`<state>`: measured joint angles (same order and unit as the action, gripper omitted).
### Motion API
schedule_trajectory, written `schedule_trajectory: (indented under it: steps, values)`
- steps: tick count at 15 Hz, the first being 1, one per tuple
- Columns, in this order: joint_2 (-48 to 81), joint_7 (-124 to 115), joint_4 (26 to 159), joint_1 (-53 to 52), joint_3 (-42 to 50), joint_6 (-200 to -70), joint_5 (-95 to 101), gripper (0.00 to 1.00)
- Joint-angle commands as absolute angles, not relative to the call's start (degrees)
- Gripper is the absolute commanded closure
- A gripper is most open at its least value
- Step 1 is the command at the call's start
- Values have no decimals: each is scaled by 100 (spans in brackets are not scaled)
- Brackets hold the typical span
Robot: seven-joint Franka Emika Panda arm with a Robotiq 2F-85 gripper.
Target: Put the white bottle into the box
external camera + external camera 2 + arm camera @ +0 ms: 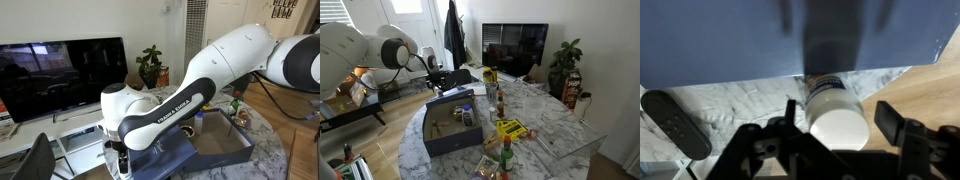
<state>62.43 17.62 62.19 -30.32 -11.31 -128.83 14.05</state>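
Note:
In the wrist view a white bottle [837, 128] stands between my gripper's [838, 122] two jaws. It has a bluish printed band at its far end. The left jaw is at its side and the right jaw stands a little apart from it, so the gripper is open around it. Just beyond the bottle lies a flat navy surface [720, 40], which looks like the lid. The navy box [445, 142] sits on the marble table with a few small things inside; it also shows in an exterior view [225, 148]. The gripper [438, 86] is at the table's far edge, right beside the box. In both exterior views the bottle is hidden.
A black oblong object [675, 125] lies on the marble to the bottle's left. The table edge and wooden floor [930, 90] are close on the right. Sauce bottles [505, 150], a yellow packet [510, 128], a TV [515, 48] and a plant [565, 65] are around.

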Motion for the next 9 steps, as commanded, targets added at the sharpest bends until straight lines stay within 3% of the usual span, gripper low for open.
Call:
schedule_trajectory:
  steps: [1, 3, 4, 9]
  values:
    - [6440, 1911, 5988, -3036, -1259, -12910, 1349, 49]
    - [6459, 1926, 5965, -3033, -1291, -12950, 1361, 65]
    - [6453, 1898, 5950, -3041, -1289, -12869, 1361, 68]
    - [5261, 1065, 7178, -2967, -1040, -13668, 1507, 68]
